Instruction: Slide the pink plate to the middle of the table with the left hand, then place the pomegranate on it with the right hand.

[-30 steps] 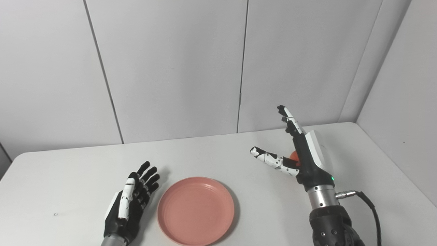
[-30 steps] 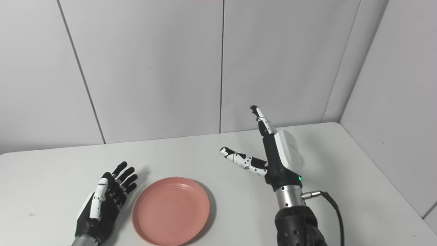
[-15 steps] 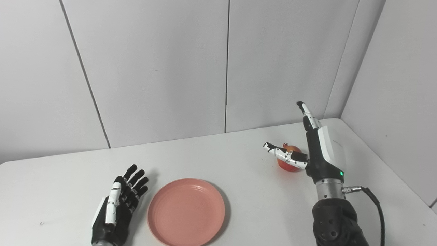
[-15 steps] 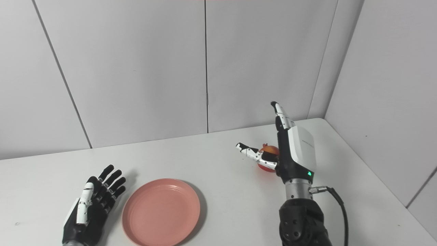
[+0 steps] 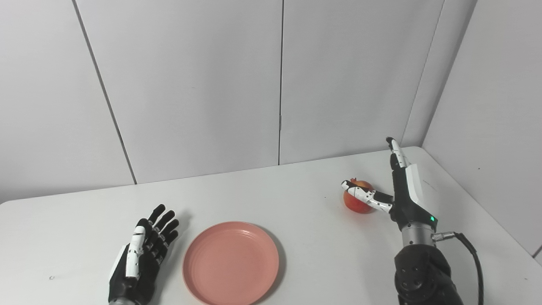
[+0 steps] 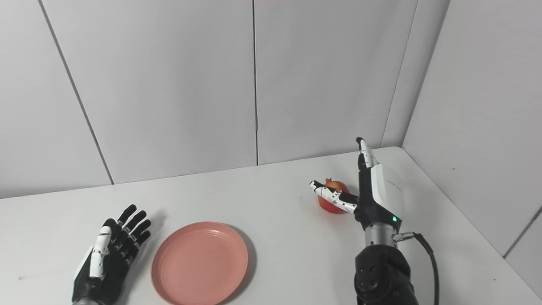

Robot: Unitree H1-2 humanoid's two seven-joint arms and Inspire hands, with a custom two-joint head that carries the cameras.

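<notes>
Sitting crown-up at far right, pomegranate (image 5: 358, 201) untouched; right hand (image 5: 402, 190) edge-on beside it, fingers spread, empty. Left hand (image 5: 142, 258) flat, open, beside pink plate (image 5: 230, 262).

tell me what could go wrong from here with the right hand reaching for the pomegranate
1. The round red-orange pomegranate sits loose on the white table; the open right hand with its thumb across the fruit could nudge it so it rolls instead of being gripped.
2. The fruit lies toward the table's far right corner, so a push might send it off.
3. The round pink plastic plate lies well away from it, beside the open left hand, so the carry is long.
</notes>
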